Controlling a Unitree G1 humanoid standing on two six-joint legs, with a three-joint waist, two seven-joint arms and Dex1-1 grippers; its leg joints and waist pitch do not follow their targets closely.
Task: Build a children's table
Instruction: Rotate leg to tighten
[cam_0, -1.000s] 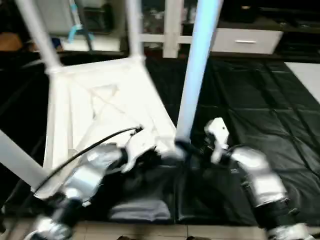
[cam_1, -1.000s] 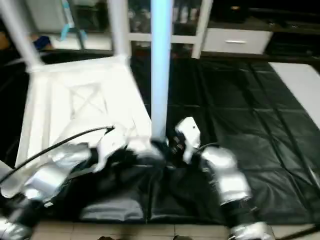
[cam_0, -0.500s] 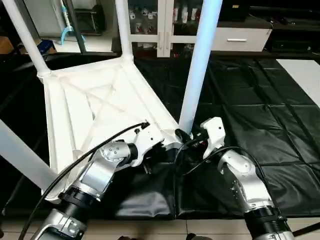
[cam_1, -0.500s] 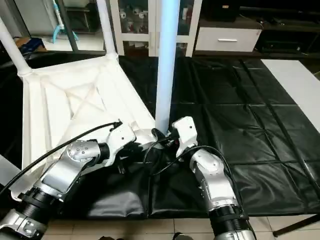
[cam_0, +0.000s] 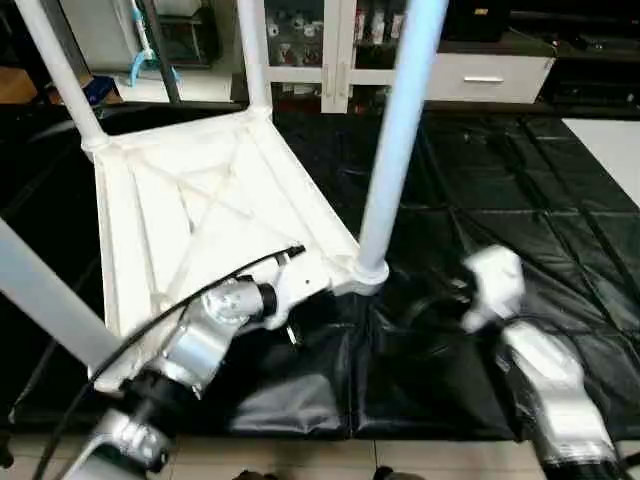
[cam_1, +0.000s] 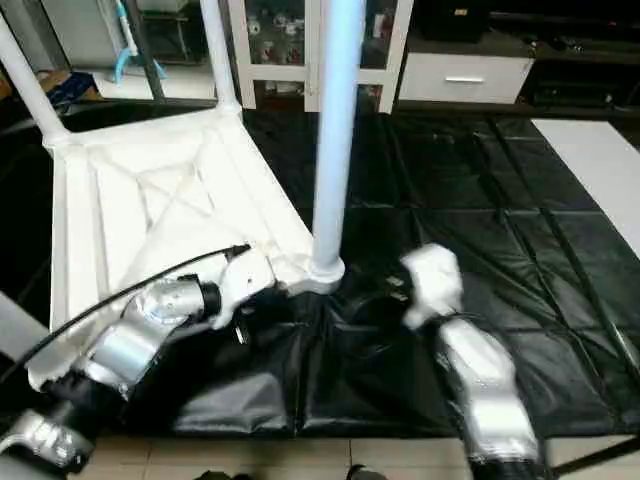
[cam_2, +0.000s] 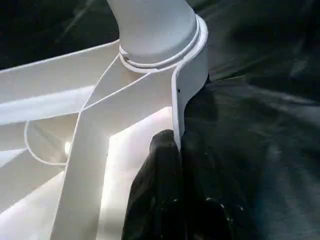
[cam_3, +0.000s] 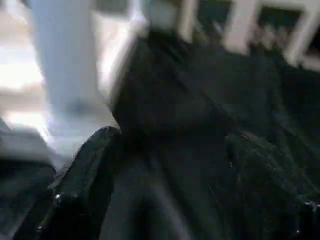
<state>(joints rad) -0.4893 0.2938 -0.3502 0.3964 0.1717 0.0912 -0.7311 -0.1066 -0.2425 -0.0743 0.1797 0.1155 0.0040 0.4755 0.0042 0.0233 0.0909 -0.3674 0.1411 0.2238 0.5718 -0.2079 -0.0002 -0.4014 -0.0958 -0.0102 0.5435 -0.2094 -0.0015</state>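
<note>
1. The tabletop (cam_0: 190, 215) lay upside down on the black mat (cam_0: 520, 200), with its ribbed side facing up.
2. Four legs stood in its corners. The near leg (cam_0: 392, 140) stood in the front right corner socket (cam_2: 165, 55).
3. The table looked like light, stiff plastic. It would probably be easy to lift, but smooth and a bit slippery.
4. The long legs could work like handles. Pulling hard on one might twist it loose from its socket, so the thick rim beside a corner seemed the safest place to hold.
5. The left gripper (cam_2: 172, 200) was pinched on the tabletop's rim, just below the near socket. One black finger (cam_2: 155, 190) sat inside the rim and the other outside.
6. The right gripper (cam_3: 165, 175) was beside the near leg, over the mat, not touching the table. Its two fingers stood wide apart and held nothing, though that view was blurry.
</note>
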